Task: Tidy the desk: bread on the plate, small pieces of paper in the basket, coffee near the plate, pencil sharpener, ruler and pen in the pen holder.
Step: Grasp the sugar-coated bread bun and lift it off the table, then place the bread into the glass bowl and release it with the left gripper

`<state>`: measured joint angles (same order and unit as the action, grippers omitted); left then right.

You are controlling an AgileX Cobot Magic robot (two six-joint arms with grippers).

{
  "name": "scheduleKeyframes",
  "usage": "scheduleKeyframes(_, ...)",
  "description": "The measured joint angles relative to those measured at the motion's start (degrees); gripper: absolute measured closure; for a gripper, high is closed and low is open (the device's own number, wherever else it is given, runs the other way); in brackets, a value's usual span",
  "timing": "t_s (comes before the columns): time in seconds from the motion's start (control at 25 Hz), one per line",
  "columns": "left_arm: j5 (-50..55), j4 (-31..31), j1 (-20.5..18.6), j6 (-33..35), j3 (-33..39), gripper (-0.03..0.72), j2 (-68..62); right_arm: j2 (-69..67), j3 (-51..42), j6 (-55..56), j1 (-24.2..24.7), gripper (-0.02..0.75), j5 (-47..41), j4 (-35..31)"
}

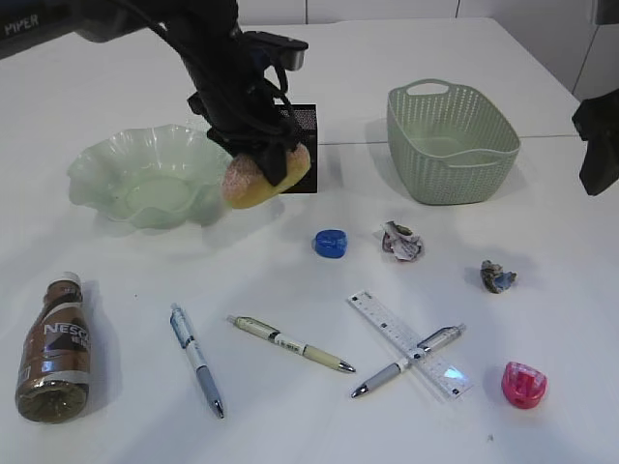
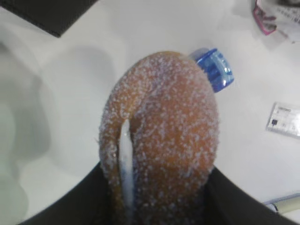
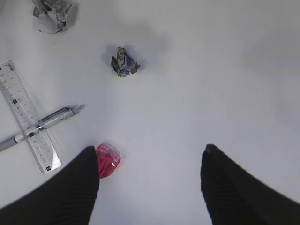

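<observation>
My left gripper [image 1: 269,155] is shut on a sugared bread roll [image 1: 253,184], also seen in the left wrist view [image 2: 164,136], and holds it above the table just right of the green glass plate [image 1: 106,174]. The black pen holder [image 1: 308,121] stands behind it. A blue sharpener [image 1: 331,243], pink sharpener [image 1: 523,384], clear ruler [image 1: 387,327], three pens [image 1: 196,358] [image 1: 290,343] [image 1: 426,346], two paper balls [image 1: 401,241] [image 1: 497,276] and a coffee bottle [image 1: 55,348] lie on the table. My right gripper [image 3: 150,164] is open and empty above the table, right of the pink sharpener [image 3: 108,161].
A green woven basket [image 1: 484,155] stands at the back right. The grey pen lies across the ruler [image 3: 28,117]. The right arm [image 1: 600,145] hangs at the right edge of the exterior view.
</observation>
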<state>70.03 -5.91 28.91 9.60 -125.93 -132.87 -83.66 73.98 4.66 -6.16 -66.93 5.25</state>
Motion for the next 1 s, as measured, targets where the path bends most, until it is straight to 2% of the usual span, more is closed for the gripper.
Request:
scheduleKeyframes(0.2,0.6,2.5,0.0,-0.6,-2.0,0.399,0.9,0.0,0.0,0.0,0.0,0.205,-1.1,0.0)
scheduleKeyframes(0.52,1.0,17.7,-0.3,-8.4,-2.0,0.399,1.0,0.0,0.0,0.0,0.0,0.205,-1.7,-0.9)
scheduleKeyframes(0.68,1.0,18.8,-2.7,-10.8,-2.0,0.399,1.0,0.0,0.0,0.0,0.0,0.205,-1.7,-1.0)
scheduleKeyframes(1.0,1.0,18.1,-10.9,-11.8,-2.0,0.399,1.0,0.0,0.0,0.0,0.0,0.205,-1.8,-1.0)
